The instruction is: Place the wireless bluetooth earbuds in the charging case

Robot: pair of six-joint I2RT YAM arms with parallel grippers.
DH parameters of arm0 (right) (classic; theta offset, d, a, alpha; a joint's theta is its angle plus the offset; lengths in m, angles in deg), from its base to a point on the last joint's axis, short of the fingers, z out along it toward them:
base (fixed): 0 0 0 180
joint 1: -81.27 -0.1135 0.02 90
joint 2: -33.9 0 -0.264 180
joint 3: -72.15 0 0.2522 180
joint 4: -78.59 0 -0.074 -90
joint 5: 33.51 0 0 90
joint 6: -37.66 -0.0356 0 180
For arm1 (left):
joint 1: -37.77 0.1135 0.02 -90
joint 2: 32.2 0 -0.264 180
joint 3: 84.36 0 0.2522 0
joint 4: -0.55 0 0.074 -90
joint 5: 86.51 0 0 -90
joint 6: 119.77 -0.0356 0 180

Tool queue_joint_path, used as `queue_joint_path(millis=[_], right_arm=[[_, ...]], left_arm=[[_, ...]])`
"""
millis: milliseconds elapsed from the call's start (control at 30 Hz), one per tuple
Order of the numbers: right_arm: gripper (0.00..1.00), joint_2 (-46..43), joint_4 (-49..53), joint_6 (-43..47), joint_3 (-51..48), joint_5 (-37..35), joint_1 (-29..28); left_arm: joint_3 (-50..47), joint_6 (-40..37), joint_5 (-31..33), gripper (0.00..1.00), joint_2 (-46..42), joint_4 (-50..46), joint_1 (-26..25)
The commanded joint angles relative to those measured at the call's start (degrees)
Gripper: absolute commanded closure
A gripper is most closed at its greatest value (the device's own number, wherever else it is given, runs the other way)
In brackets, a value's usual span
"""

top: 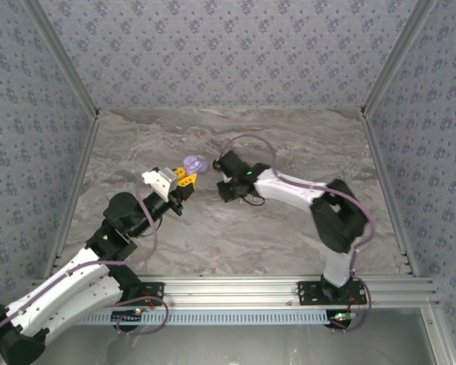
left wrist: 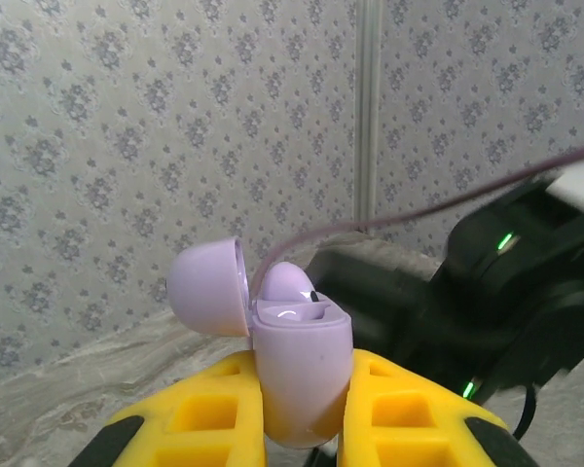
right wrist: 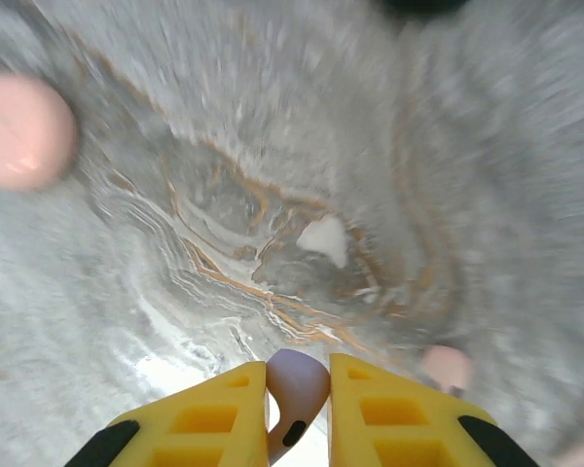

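The lilac charging case [left wrist: 302, 365] is held up off the table with its lid [left wrist: 206, 289] swung open to the left. My left gripper [left wrist: 304, 358] is shut on its body. One lilac earbud [left wrist: 287, 282] sits in the case's far socket. In the top view the case [top: 195, 163] sits just past the left gripper [top: 185, 177], near the table's middle. My right gripper [right wrist: 299, 365] is shut on a second lilac earbud [right wrist: 297, 389], stem toward the camera, above the marble table [right wrist: 204, 224]. The right arm's black wrist [top: 234, 172] hangs close beside the case.
Two blurred pinkish round things lie on the marble in the right wrist view, one at the upper left [right wrist: 24, 131] and one beside the right finger [right wrist: 446, 365]. Patterned walls [top: 228, 53] enclose the table on three sides. The right arm [left wrist: 511, 282] looms right behind the case.
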Motion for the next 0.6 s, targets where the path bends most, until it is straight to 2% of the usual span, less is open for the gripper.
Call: queue_joint_path(millis=[0,333,567], right_arm=[[0.79,-11.12,-5.52,3.04,-4.25,2.7,2.78],[0.79,-36.6,-12.33,8.63,-13.22,15.41,9.44],[0.78,-44.68,-17.21,10.55,-14.81,19.34,8.06]], left_arm=[[-0.24,1.86,-3.13,1.0,2.18,4.76,-0.22],[3.75,4.47,-11.94,1.0,14.32,10.21,-0.31],[6.02,6.9,-18.15,1.0,21.62,15.57,-0.31]])
